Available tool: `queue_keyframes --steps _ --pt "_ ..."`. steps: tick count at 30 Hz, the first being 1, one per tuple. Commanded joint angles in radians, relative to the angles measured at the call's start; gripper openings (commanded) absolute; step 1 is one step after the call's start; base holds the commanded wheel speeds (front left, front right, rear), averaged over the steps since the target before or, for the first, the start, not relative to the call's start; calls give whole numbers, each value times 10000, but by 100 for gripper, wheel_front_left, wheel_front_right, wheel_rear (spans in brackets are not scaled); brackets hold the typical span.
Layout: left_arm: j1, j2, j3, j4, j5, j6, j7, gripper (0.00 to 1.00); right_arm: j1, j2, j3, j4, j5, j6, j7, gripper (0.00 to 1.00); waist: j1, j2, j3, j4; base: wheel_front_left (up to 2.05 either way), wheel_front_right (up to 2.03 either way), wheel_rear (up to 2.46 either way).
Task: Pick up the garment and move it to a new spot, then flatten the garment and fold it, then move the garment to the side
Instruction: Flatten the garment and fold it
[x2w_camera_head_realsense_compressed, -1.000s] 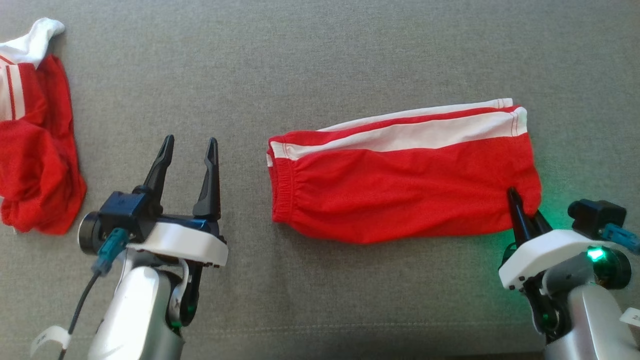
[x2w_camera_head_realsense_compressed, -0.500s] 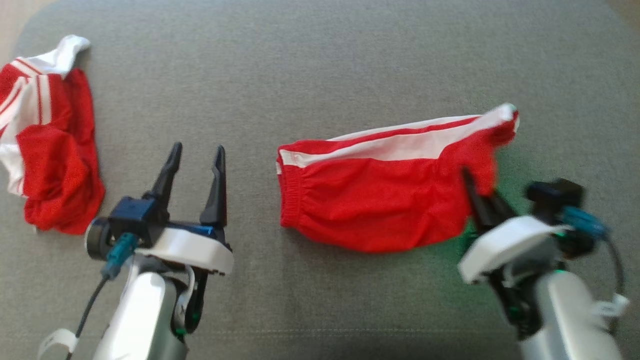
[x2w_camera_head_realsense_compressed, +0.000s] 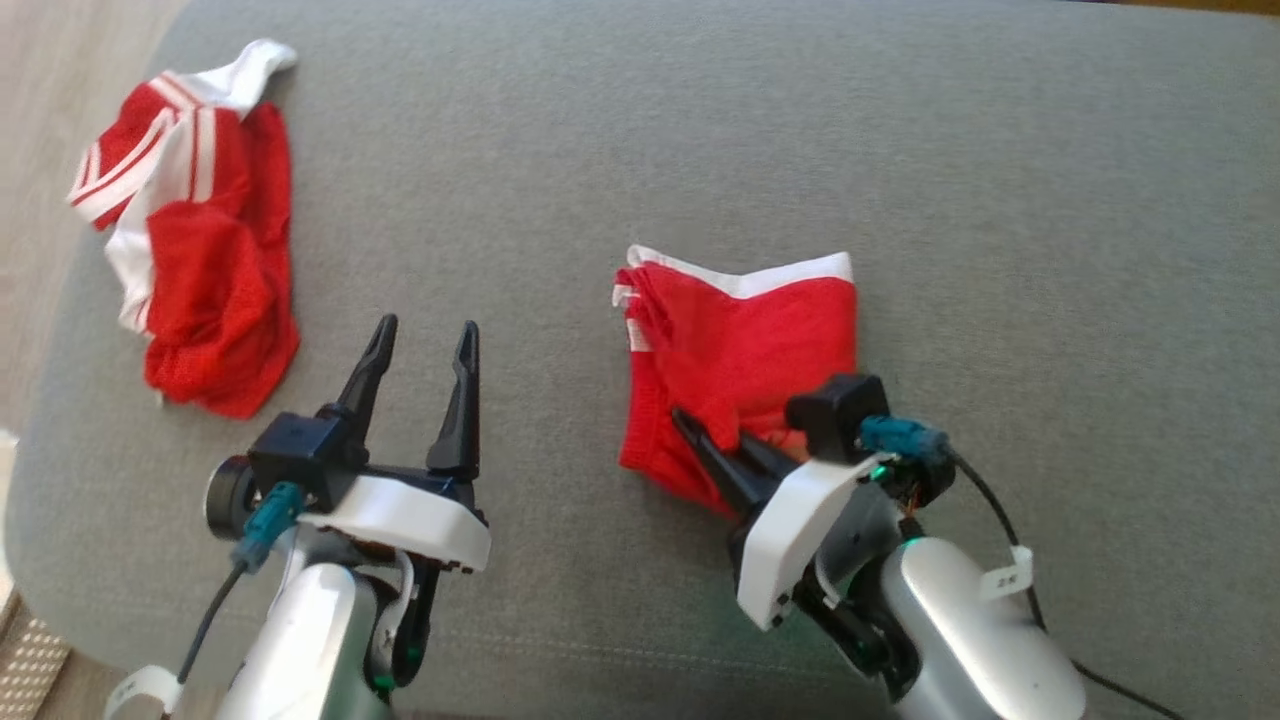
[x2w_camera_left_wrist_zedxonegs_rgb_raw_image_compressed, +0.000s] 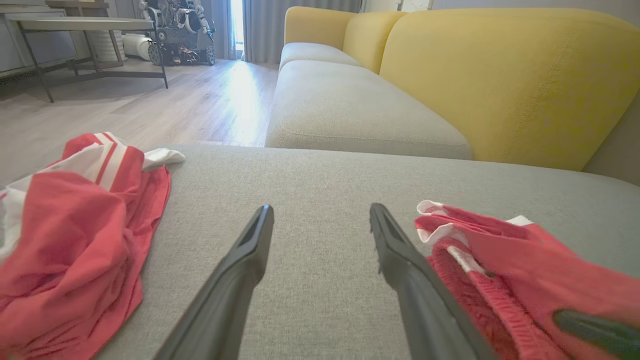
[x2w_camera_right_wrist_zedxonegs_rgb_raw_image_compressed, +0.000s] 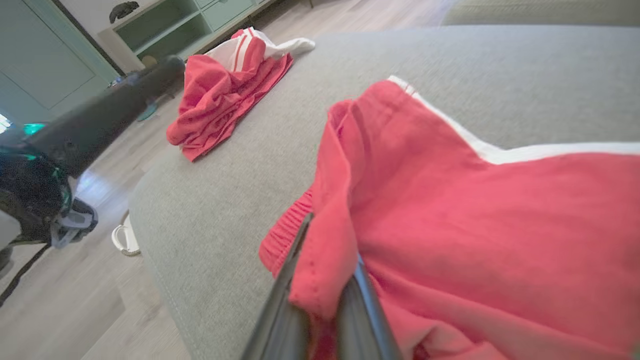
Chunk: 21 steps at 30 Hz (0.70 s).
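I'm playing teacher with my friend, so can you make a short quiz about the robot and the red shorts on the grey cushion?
1. True or false: the left gripper stands open and empty.
2. What does the right gripper pinch? A. the red shorts B. a pillow C. nothing
3. Fill in: the crumpled red garment lies to the robot's ____ of the shorts.
Key: 1 true; 2 A; 3 left.
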Motion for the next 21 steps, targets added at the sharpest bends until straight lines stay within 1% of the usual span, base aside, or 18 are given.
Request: queue_keyframes --steps 1,4,5,6,7,8,16,19,21 --pt "-417 51 314 -295 -35 -3 -79 100 -127 55 222 -251 113 35 -159 0 0 0 108 139 0 0 0" --pt "-441 25 299 -287 -32 30 -110 100 -55 56 397 9 267 35 -322 0 0 0 170 150 0 0 0" --pt "-441 24 303 -284 -25 54 -118 100 -53 56 446 57 269 35 -385 11 0 0 183 122 0 0 0" --pt "-442 49 309 -270 1 75 -126 100 -54 56 497 81 254 35 -445 40 0 0 196 77 0 0 0" --pt "-443 64 322 -261 8 89 -133 100 -53 57 544 91 219 35 -499 93 0 0 197 29 0 0 0" --pt "-438 78 336 -252 4 95 -140 100 -46 57 593 69 187 35 -573 100 0 0 181 -28 0 0 0" --pt "-435 241 395 -269 35 145 -170 100 190 58 863 -927 131 35 -1201 100 0 0 90 -472 0 0 0" --pt "-407 299 417 -278 27 177 -173 100 382 58 495 -1356 62 35 -1398 100 0 0 21 -620 0 0 0" --pt "-376 337 434 -290 16 206 -172 100 552 58 21 -1622 6 35 -1540 100 0 0 -27 -704 0 0 0"
